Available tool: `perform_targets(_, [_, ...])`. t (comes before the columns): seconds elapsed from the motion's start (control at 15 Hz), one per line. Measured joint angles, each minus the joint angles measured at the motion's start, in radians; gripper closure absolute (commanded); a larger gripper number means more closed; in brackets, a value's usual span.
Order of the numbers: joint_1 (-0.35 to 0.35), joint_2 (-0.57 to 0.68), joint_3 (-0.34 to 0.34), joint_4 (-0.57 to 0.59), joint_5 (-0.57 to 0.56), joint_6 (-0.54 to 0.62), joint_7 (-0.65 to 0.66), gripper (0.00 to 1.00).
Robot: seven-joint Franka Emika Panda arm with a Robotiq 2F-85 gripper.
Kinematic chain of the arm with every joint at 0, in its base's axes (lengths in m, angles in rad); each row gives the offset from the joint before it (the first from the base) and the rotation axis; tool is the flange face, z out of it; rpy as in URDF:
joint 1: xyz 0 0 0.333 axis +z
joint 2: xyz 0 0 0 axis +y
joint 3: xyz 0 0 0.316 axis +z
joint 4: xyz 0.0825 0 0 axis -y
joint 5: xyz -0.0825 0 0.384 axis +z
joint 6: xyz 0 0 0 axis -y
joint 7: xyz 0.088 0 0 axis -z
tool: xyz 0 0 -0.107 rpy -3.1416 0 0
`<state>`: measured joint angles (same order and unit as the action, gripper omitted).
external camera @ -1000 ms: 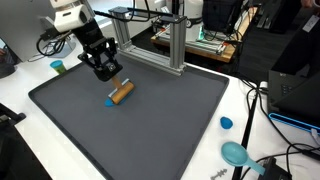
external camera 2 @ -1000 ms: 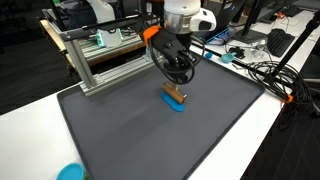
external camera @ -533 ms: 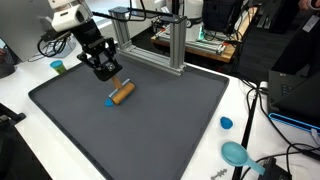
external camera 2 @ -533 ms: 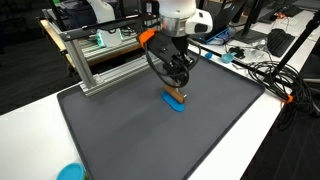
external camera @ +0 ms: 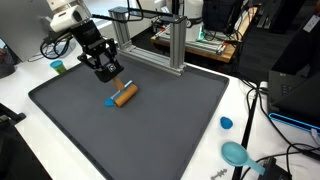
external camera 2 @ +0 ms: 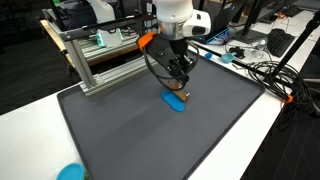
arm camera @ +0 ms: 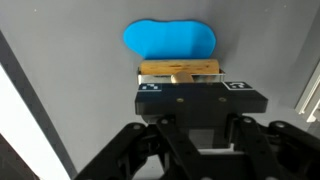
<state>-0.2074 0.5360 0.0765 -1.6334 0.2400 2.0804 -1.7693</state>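
A short wooden cylinder (external camera: 124, 95) hangs just over the dark grey mat (external camera: 150, 135). My gripper (external camera: 112, 77) is shut on it from above, near the mat's far corner. In the wrist view the wooden bar (arm camera: 180, 69) lies across the tips of my gripper (arm camera: 180, 86), and a separate blue oval piece (arm camera: 170, 37) shows beyond it. In the exterior view from the opposite side, the gripper (external camera 2: 179, 86) points down with the blue piece (external camera 2: 175, 100) right below it, and the wood shows below the fingers.
An aluminium frame (external camera: 170, 45) stands along the mat's back edge, close to the arm. A small blue cap (external camera: 227, 124) and a teal scoop (external camera: 236, 153) lie on the white table, and a teal cup (external camera: 58, 67) stands behind the arm. Cables (external camera 2: 270, 75) run off one side.
The gripper has stayed at the same height with the wooden piece still in its grip. The blue piece still lies on the mat.
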Motion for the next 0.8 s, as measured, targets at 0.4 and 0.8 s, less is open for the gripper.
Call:
perform_targets(0.4, [-0.033, -0.208, -0.016, -0.084, 0.043, 0.001, -0.042, 0.53])
perform_targets(0.8, [-0.020, -0.249, -0.030, -0.132, 0.044, -0.007, -0.042, 0.78])
